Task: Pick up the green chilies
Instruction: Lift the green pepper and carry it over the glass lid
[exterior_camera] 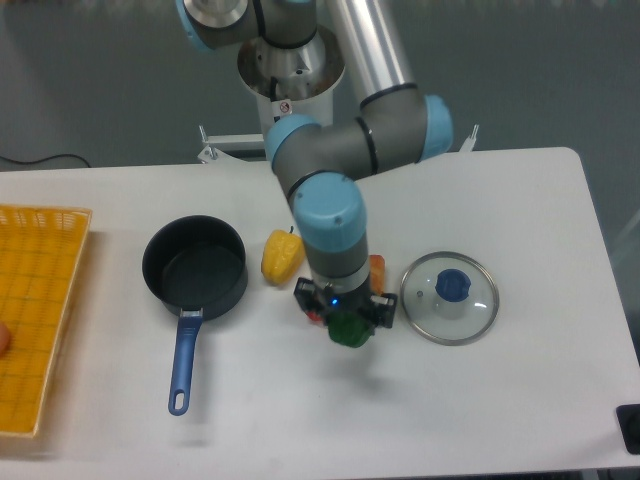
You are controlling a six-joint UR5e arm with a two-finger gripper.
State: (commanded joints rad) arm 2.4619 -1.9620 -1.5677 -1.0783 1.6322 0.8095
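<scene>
The green pepper (349,330) is glossy and sits between the fingers of my gripper (346,318), which is shut on it from above. A faint shadow lies on the table below it, so it seems lifted off the surface. The gripper hangs just left of the glass lid. The arm's wrist hides the top of the pepper and its stem.
A yellow pepper (281,256) lies left of the gripper. A black pan with a blue handle (195,276) stands further left. A glass lid with a blue knob (449,297) lies to the right. An orange block (377,268) and a red thing peek out behind the wrist. A yellow basket (35,310) sits at the left edge.
</scene>
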